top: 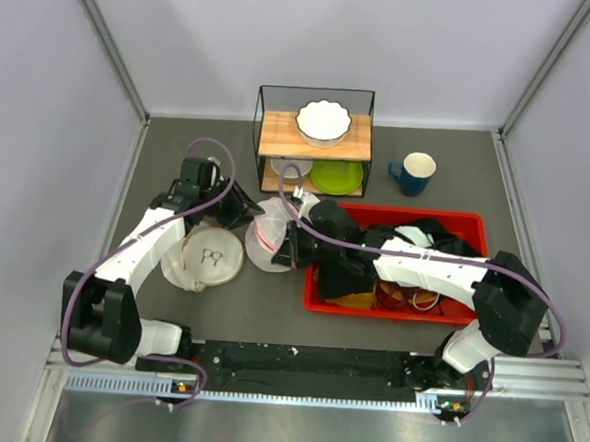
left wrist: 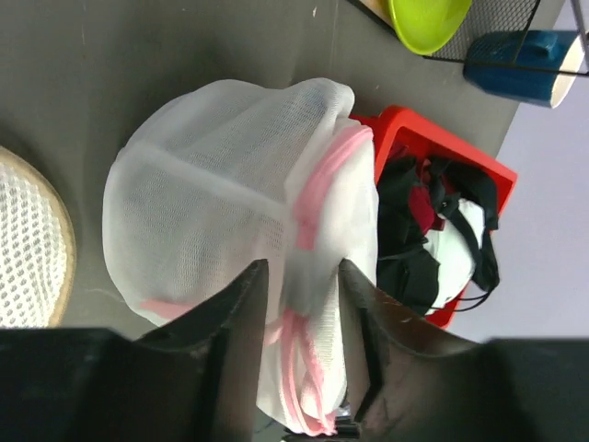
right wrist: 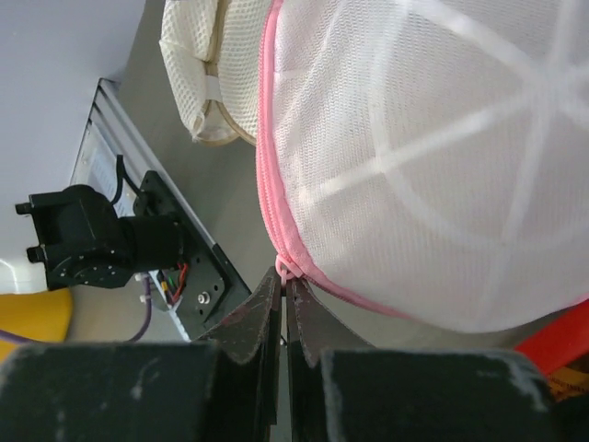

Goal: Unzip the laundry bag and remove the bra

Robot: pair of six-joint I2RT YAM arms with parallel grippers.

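Two grippers meet at the laundry bag point(left wrist: 202, 212), which hangs above mid-table between a cream padded round piece point(top: 213, 258) and a red bin point(top: 389, 314) of dark clothes just beside it. The left gripper point(left wrist: 302, 276) straddles bunched mesh, jaws apart. The right gripper point(right wrist: 283, 284) is pinched together on the zipper pull point(right wrist: 284, 270). A wire shelf point(top: 280, 135) and a blue mug point(top: 413, 174) stand behind.

Bag point(top: 262, 229): round, domed pouch of white translucent mesh, with a pink zipper band point(right wrist: 264, 166) around its rim. It hangs tilted from the right gripper above the table point(top: 270, 305), dome crumpled. Contents cannot be made out through the mesh.
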